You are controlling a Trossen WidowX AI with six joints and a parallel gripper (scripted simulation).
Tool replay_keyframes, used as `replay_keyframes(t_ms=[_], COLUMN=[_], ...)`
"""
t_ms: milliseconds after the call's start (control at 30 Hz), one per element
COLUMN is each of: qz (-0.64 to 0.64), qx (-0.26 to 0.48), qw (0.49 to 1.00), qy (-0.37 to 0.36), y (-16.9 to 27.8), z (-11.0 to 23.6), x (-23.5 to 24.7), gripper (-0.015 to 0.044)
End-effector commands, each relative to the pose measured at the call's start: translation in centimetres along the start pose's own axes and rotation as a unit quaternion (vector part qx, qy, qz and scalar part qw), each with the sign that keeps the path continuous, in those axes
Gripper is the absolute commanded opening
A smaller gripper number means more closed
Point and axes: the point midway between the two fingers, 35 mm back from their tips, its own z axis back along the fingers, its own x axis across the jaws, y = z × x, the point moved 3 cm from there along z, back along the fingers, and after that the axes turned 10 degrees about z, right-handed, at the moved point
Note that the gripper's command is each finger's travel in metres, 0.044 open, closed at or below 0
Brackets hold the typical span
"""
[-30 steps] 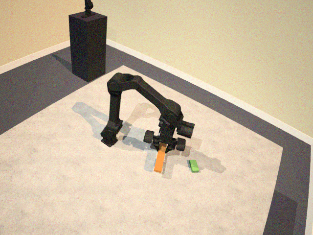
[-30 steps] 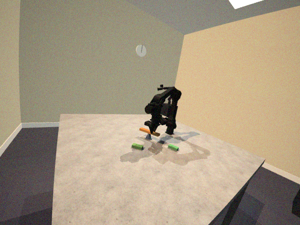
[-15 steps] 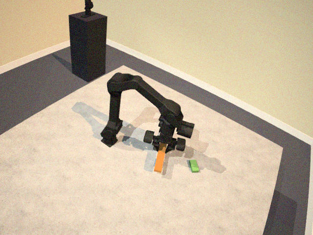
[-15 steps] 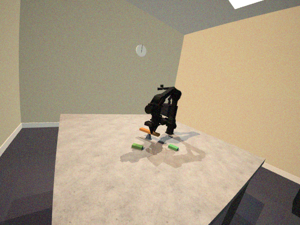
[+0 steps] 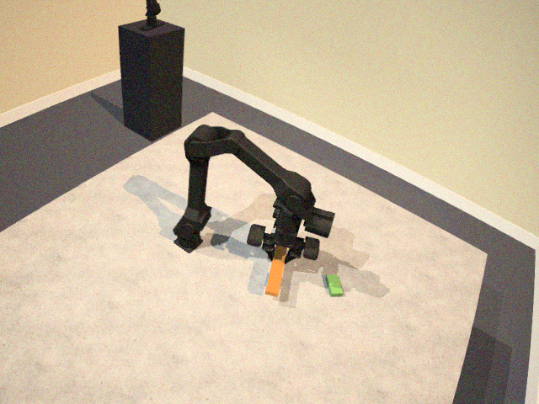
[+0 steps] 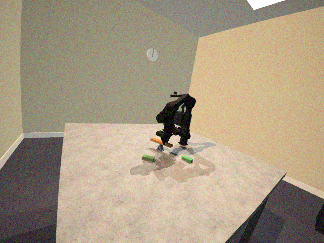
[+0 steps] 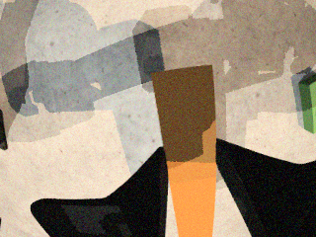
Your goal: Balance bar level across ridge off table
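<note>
Arm (image 5: 243,151): black, six-joint, base planted toward the far-left part of the table (image 5: 109,326), elbow raised, wrist bent straight down near the table's middle.

Gripper (image 5: 280,252): pointed downward, clamped on the bar about its mid-length, fingers held narrow by the bar's width.

Bar (image 5: 275,274): orange, flat, long; one end bright, the other in shadow beneath the wrist. Seen in the exterior view (image 6: 160,141) held above the table surface, clear of it, slightly tilted, directly over the ridge. In the wrist view (image 7: 190,158) runs up the frame between the two dark fingers.

Ridge (image 6: 160,148): small grey wedge standing on the table under the bar; whether bar and ridge touch cannot be told.

Green block (image 6: 148,158): on the table, toward the near edge from the ridge, apart from it.

Second green block (image 6: 187,159): on the table nearer the right edge, well apart from the first; not seen in the top view (image 5: 334,284).

Pedestal (image 5: 151,78): tall, dark, on the floor beyond the far-left corner.

Wall clock (image 6: 152,54): round, on the far wall.
</note>
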Motion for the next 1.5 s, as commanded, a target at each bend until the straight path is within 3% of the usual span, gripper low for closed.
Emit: replay_keyframes(t_ms=[0,1433,1467], qz=[0.003,0.0,0.0], qx=[0.0,0.0,0.0], qw=[1.0,1.0,1.0], qy=[0.0,0.0,0.0], y=[0.0,-0.01,-0.01], z=[-0.06,0.01,0.01], x=[0.0,-0.01,-0.01], gripper=[0.0,0.0,0.0026])
